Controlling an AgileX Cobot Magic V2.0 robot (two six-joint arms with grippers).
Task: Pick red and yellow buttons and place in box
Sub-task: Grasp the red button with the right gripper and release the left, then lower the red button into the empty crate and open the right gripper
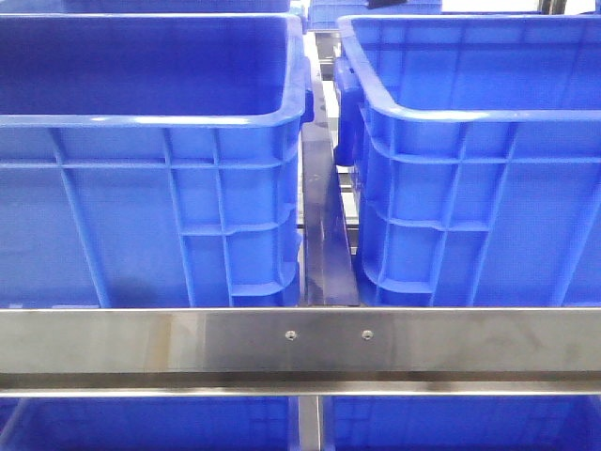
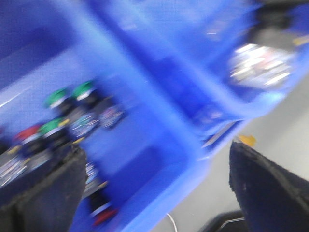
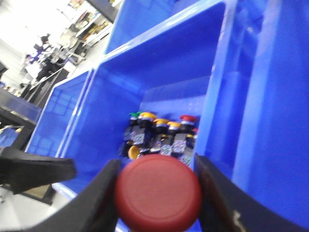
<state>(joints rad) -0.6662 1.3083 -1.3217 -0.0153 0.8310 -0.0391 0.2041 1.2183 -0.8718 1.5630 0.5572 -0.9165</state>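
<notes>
1. Currently, the right gripper [image 3: 157,193] is clamping the red button [image 3: 158,195] between its jaws, above a blue crate [image 3: 120,87] holding more buttons [image 3: 161,135].
2. Left gripper [image 2: 154,188] jaws are gaping wide, holding nothing.

No readable text, label or number anywhere

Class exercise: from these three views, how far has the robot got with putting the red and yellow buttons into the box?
Done: nothing can be confirmed. In hand: the right gripper clamps a red button above a blue crate holding mixed buttons. Left: dropping it off, and a yellow one; the left gripper is open, empty.
</notes>
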